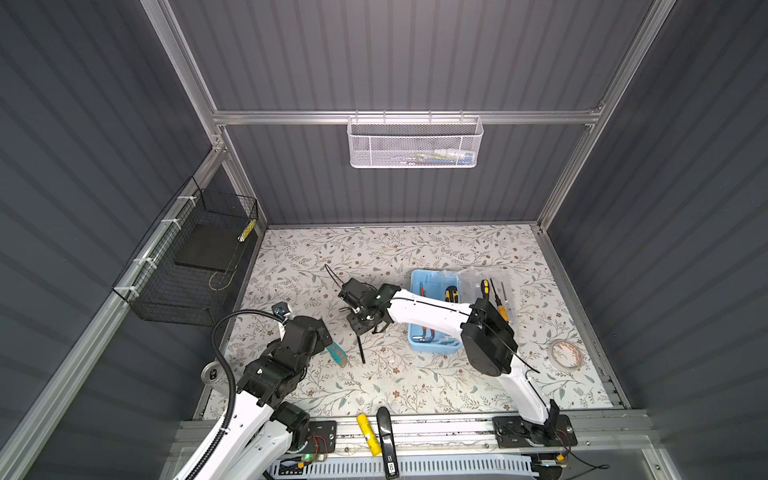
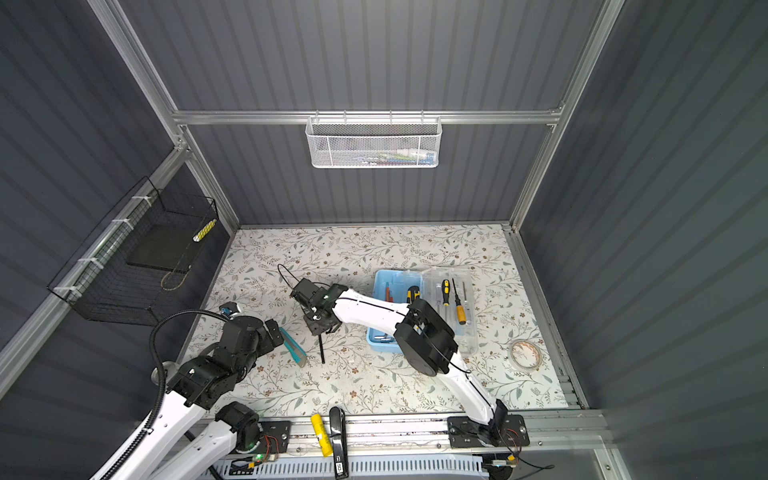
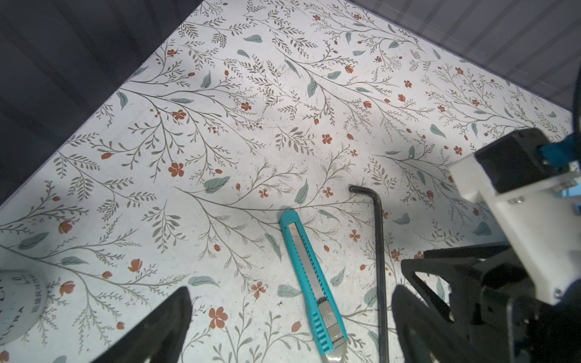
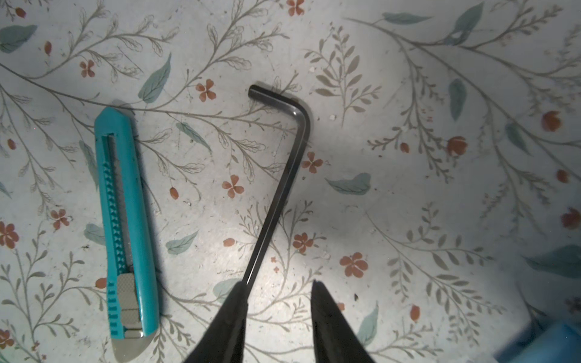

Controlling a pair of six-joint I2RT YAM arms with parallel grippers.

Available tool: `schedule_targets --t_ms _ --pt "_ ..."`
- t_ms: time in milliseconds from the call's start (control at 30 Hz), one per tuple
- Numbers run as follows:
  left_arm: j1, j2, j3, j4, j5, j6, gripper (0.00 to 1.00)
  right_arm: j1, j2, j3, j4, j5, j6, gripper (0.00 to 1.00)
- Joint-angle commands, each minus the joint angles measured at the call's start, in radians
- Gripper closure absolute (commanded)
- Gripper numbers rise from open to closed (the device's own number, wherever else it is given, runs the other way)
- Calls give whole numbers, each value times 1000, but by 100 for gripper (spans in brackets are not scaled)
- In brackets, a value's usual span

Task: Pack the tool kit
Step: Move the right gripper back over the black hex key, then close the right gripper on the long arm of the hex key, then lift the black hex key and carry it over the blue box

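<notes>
**Hex key + teal knife loose on worktop, case open**

Right gripper (image 4: 278, 284) sits low over the floral worktop (image 1: 374, 249). Its jaws are partway apart w/ a clear gap and nothing clamped. A black hex key (image 4: 283, 188) lies flat on the worktop. Its long shaft runs in beside one fingertip (image 4: 239, 292) and disappears behind it, so can't tell if they touch. The short bent end points away from the gripper.

The teal knife (image 4: 125, 220) lies just beside the hex key, approx parallel and not touching. A bit of blade shows at one end.

Left gripper (image 3: 292, 292) hovers over the same spot, jaws wide, holding nothing. In its wrist view both the knife and the hex key show btwn its fingers. In both top views it sits left of the knife, w/ the right gripper at the far end of the hex key. The right arm reaches across over the case.

The light-blue case (image 1: 432, 274) stands right of centre on the worktop. Its clear lid (image 1: 494, 276) is folded open flat on the right side.
- In tray: yellow-black tool (image 1: 451, 294), plus orange-and-silver tools at the near end, partly hidden by the arm.
- On lid: yellow-black screwdriver (image 2: 445, 291) and orange-handled screwdriver (image 2: 460, 311), side by side.

A tape roll (image 1: 565, 353) lies nr the right edge of the worktop. A white mesh basket (image 1: 413, 141) hangs on the rear rail and a black wire basket (image 1: 187, 266) on the left wall.
</notes>
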Motion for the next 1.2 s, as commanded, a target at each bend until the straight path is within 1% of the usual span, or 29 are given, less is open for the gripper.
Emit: schedule_targets --t_ms 0,67,167,400,600,700,800,967,1033,1167 --pt "-1 19 25 -33 -10 28 0 12 23 36 -19 -40 -33 63" --pt "-1 25 22 -26 -2 34 1 15 46 56 -18 -57 -48 62" --pt "-1 24 25 -23 4 37 1 19 89 108 -57 -52 -60 62" --pt "-1 8 18 -19 0 39 0 30 169 192 -157 40 -63 64" --pt "-1 0 17 -20 -6 38 1 30 224 251 -221 72 -56 69" --pt "-1 6 17 -15 -5 44 1 29 235 255 -225 85 -44 76" --pt "-1 18 20 -15 -5 45 1 22 237 257 -237 105 -23 86" --pt "-1 23 19 -13 -2 43 1 -2 216 234 -238 112 12 98" --pt "-1 23 18 -8 -2 44 1 -8 197 221 -232 113 25 100" --pt "-1 33 15 3 2 45 1 -20 118 179 -203 99 63 100"
